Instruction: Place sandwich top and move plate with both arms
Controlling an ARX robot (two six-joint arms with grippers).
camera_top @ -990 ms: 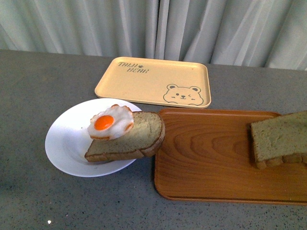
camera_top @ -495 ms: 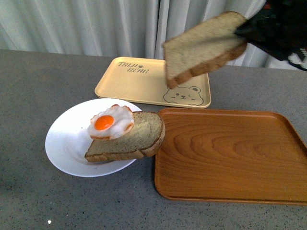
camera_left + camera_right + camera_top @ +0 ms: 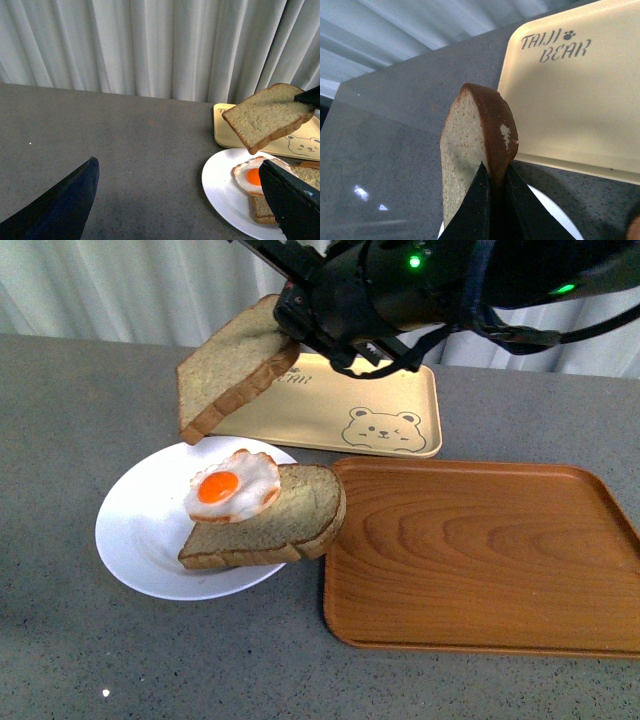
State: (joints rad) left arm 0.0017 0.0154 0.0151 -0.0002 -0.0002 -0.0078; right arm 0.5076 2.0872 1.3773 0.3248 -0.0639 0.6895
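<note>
front view: the sandwich top is held tilted in the air over the plate's far rim, pinched by the right gripper. placing is in hand; next it should be levelled and lowered onto the egg. the left gripper is spread wide, empty.

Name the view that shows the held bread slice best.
The left wrist view: the bread slice shows nearly whole, tilted in the air, face and crust clear. The front view shows it, but the right gripper hides one end. The right wrist view sees it only edge-on, pinched between the gripper's fingers.
</note>
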